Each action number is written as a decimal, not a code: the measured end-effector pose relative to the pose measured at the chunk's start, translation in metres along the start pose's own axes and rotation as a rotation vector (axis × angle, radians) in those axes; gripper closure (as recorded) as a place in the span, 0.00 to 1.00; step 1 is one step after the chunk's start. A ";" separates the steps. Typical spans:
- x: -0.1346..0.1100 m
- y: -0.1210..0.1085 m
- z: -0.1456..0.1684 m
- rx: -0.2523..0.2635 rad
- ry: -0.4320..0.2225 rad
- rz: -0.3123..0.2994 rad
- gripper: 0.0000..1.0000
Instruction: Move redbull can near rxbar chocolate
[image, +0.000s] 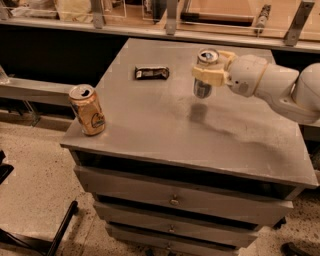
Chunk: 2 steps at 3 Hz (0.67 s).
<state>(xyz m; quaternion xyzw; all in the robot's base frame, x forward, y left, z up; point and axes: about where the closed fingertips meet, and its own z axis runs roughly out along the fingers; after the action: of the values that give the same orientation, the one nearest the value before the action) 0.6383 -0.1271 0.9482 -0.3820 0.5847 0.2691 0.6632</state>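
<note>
My gripper reaches in from the right and is shut on the redbull can, a slim silver can with a silver top. It holds the can upright a little above the grey tabletop, right of centre; the can's shadow lies below it. The rxbar chocolate, a flat dark bar with white lettering, lies flat on the table to the left of the can, toward the back. A clear gap separates the can from the bar.
A shorter gold can stands near the table's front left corner. The table is a drawer cabinet. A rail with metal posts runs behind the back edge. Speckled floor lies to the left.
</note>
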 end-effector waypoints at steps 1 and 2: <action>-0.005 -0.026 0.036 0.014 0.016 -0.039 1.00; 0.003 -0.038 0.077 0.016 0.047 -0.028 1.00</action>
<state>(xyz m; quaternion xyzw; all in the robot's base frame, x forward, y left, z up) 0.7133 -0.0852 0.9546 -0.3911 0.5968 0.2458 0.6561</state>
